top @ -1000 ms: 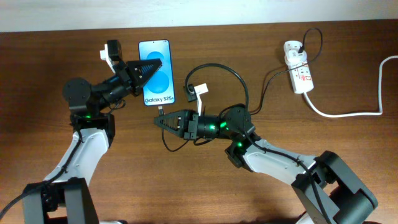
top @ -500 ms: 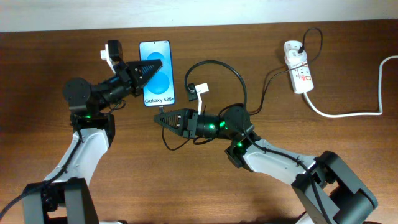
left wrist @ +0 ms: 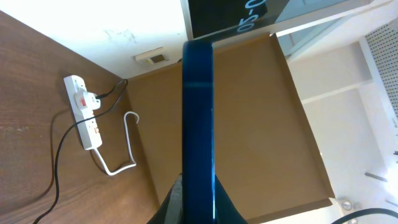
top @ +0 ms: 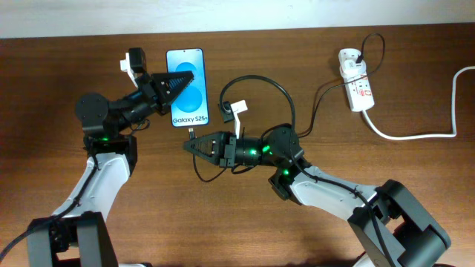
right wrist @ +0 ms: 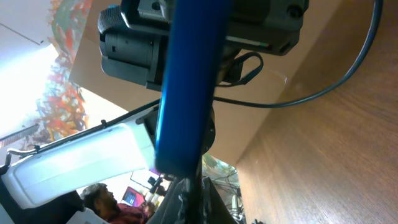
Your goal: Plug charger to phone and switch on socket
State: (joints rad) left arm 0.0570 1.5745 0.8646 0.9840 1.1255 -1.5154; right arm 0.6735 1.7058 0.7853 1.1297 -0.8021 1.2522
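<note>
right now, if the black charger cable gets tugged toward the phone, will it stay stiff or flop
Likely floppy: the charger cable lies in a loose arc, so it should bend rather than push straight. Probably light, being far thinner than the white lead. Its slack toward the power strip suggests a gentle tug won't drag that.

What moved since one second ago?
Nothing that I can see. The left gripper still holds the phone, the right gripper still holds the charger near the phone's bottom end, and the socket lies where it was.
</note>
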